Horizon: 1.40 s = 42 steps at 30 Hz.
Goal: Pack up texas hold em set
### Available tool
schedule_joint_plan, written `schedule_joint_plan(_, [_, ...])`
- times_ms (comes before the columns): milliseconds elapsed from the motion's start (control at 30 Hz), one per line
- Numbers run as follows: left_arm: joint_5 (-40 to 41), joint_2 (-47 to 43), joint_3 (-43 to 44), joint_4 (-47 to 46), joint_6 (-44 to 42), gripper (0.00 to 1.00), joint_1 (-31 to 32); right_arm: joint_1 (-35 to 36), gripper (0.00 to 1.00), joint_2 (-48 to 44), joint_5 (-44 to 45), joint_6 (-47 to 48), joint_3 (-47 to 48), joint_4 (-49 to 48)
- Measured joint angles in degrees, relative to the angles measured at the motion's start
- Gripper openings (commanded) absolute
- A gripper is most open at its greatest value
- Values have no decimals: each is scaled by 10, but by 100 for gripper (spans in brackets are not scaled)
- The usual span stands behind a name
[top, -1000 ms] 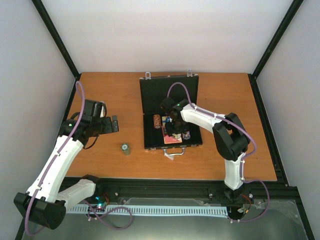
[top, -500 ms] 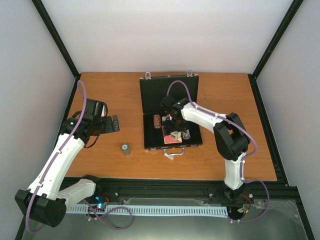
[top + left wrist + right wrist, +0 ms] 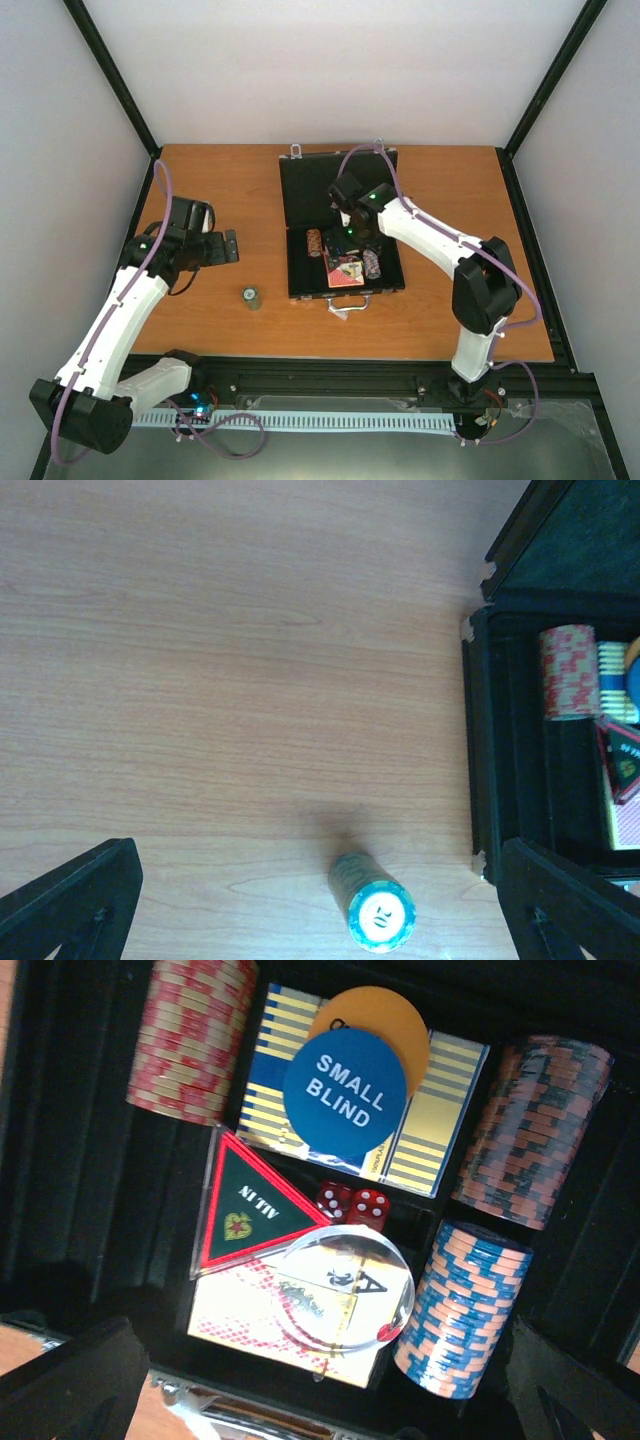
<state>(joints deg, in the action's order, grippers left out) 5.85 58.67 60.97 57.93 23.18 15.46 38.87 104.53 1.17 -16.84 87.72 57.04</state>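
Mid-pack: green chip stack (image 3: 375, 912) out on table (image 3: 200, 680), near open briefcase (image 3: 300, 190).
Right gripper (image 3: 348, 245) over briefcase, left gripper (image 3: 230, 247) by stack; both wide open, empty. Next: pinch stack, load into briefcase.

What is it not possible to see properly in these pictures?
Right wrist view: orange button, lettering hidden under the blue button.
Right wrist view: red-backed deck, partly covered by the triangle marker and clear disc.
Left wrist view: black case, cut off by the right edge.
Top view: red chip stack, too small to count its chips.
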Motion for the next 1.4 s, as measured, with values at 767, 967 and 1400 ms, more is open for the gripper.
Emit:
schedule_joint_plan(767, [-37, -39, 152, 28, 14, 100, 0, 238, 96, 101, -77, -23, 186, 23])
schedule_joint_plan(967, [-34, -92, 175, 29, 23, 100, 0, 267, 96, 193, -94, -20, 243, 39])
schedule_joint_plan(1400, [-7, -115, 204, 35, 26, 100, 0, 268, 86, 295, -96, -5, 368, 66])
